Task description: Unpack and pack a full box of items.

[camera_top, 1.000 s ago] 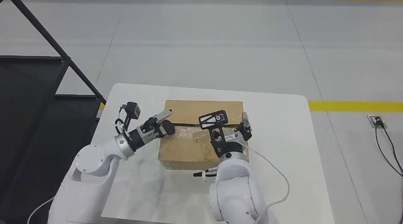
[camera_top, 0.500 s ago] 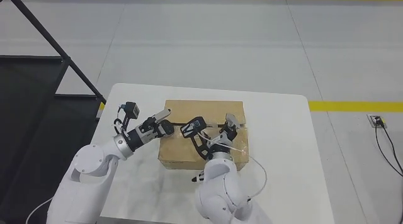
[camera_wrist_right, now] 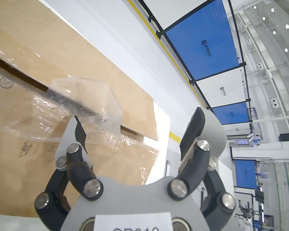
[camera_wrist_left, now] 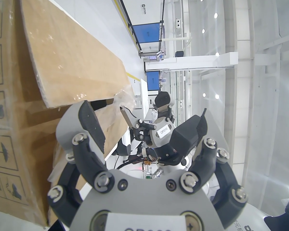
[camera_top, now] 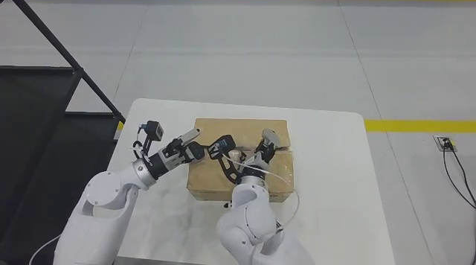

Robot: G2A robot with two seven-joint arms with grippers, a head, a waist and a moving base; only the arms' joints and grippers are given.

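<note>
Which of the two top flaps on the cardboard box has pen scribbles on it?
The flap nearer the robot, under most of the loose clear tape. Pen scribbles show on it; the far flap bears none.

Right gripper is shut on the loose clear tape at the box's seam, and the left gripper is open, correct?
No. The right gripper is open, not shut on the clear tape, as the right wrist view shows; it is at the seam of the box, and the left gripper is open.
</note>
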